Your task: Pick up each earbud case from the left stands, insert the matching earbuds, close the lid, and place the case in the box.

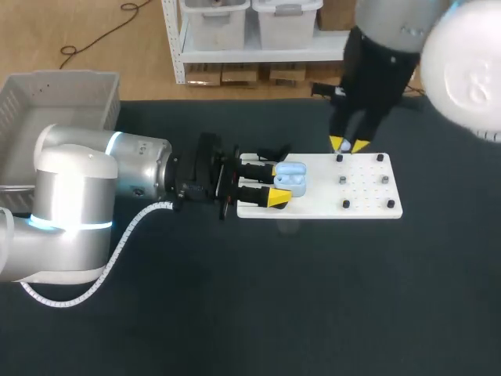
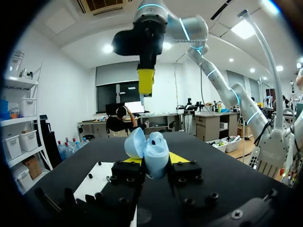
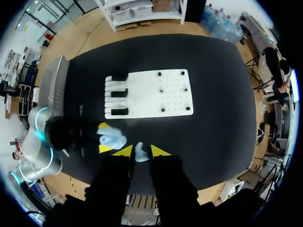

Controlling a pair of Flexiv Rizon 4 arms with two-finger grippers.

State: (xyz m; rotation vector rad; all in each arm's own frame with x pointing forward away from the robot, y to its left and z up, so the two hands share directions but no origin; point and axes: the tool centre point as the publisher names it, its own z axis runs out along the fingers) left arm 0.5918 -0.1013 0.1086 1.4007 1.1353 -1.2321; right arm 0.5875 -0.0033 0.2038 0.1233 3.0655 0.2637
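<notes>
The left claw (image 1: 279, 183) is clamped on the pale blue earbud case (image 1: 291, 177), one yellow tip on either side of its lower shell. The lid stands open, tilted back (the left wrist view shows this best). Claw and case are over the left part of the white board (image 1: 368, 207), which lies on the dark worktop (image 1: 313, 298). The right claw (image 1: 349, 145) points straight down near the board's far edge, beyond the case and to its right. A small pale earbud (image 3: 140, 152) is pinched between its tips. In the right wrist view the case sits just beside that claw, apart from the earbud. A grey box (image 1: 47, 94) stands at the worktop's far left corner, well apart
</notes>
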